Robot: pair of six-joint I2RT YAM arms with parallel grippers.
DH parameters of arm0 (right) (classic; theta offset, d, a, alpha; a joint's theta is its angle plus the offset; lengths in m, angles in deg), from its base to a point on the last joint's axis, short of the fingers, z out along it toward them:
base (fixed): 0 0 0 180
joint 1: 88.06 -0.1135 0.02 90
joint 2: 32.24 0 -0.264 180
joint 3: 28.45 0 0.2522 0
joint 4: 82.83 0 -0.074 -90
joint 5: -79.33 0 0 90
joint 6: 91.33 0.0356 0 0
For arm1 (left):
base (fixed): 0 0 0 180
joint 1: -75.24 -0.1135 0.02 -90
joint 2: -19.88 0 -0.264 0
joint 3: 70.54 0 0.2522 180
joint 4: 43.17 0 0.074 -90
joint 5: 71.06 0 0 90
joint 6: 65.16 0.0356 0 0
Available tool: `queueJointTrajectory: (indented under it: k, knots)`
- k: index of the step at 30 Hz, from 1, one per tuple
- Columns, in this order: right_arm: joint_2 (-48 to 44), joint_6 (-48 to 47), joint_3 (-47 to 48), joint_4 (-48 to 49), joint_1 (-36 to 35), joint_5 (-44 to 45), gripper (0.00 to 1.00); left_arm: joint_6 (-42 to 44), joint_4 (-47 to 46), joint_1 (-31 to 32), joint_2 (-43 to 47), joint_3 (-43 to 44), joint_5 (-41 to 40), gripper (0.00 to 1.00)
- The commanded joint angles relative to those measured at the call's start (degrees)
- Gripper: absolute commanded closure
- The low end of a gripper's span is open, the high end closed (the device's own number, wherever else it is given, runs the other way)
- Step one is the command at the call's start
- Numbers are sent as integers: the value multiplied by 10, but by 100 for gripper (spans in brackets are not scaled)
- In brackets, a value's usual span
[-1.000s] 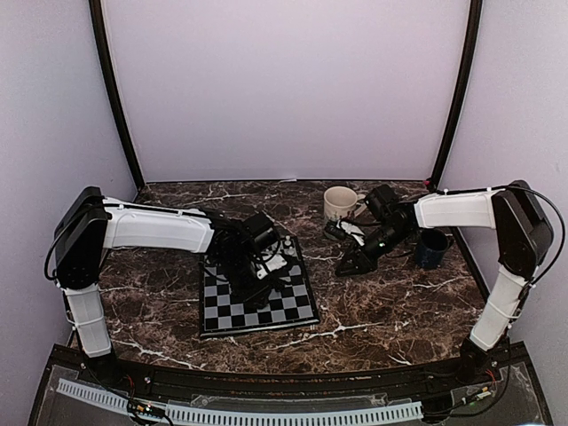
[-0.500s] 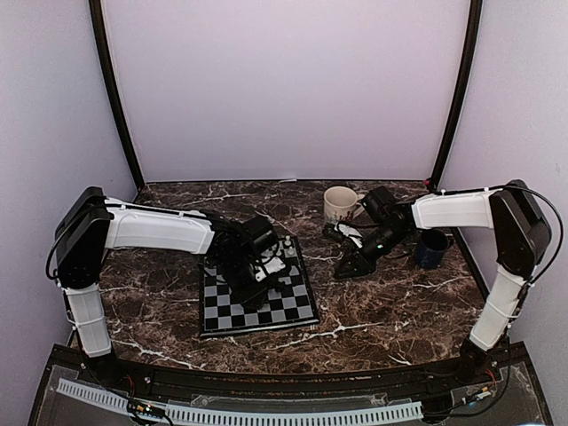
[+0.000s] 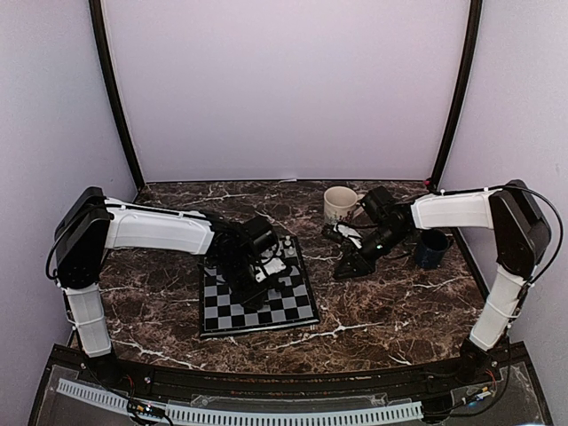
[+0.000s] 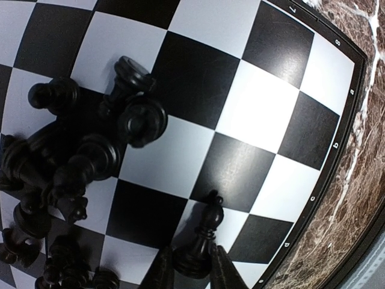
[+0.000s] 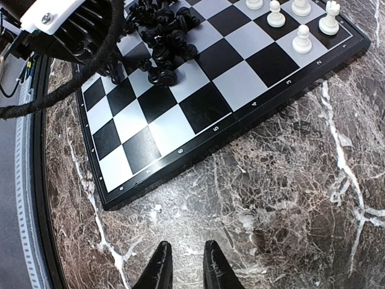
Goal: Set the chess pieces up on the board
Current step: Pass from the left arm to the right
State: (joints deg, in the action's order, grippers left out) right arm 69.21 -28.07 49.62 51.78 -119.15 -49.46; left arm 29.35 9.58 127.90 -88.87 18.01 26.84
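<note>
Left hand point(image 4: 191, 249) pinches a black piece point(image 4: 204, 232) on the board point(image 4: 289, 90); right hand point(image 5: 186, 244) barely open, empty, over the table point(image 5: 289, 198)

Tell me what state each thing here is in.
left gripper, closed around one black piece
right gripper, slightly open, empty
other black pieces, jumbled heap, many toppled
white pieces, standing upright
board, lying flat
cream mug, upright
blue mug, upright

The dark marble table point(image 3: 382, 306) carries the chessboard point(image 3: 232, 312) — plus a cream mug point(image 3: 337, 203) and a dark blue mug point(image 3: 432, 249).
</note>
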Motion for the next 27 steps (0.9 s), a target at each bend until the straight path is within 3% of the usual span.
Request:
queueJointTrajectory:
  k: [1, 7, 16, 20, 27]
  knots:
    - [7, 0, 13, -4, -4, -3, 80, 2, 1, 2, 24, -23, 5, 84]
    - [-17, 80, 72, -1, 1, -34, 80, -41, -58, 1, 85, -55, 12, 84]
    - [39, 258, 165, -2, -3, -126, 74, -188, -330, 1, 172, -188, 59, 84]
    - [93, 267, 208, -33, -30, -133, 68, -243, -444, 1, 204, -252, 48, 83]
    - [124, 302, 227, -19, -76, -152, 65, -304, -518, 1, 229, -290, 19, 83]
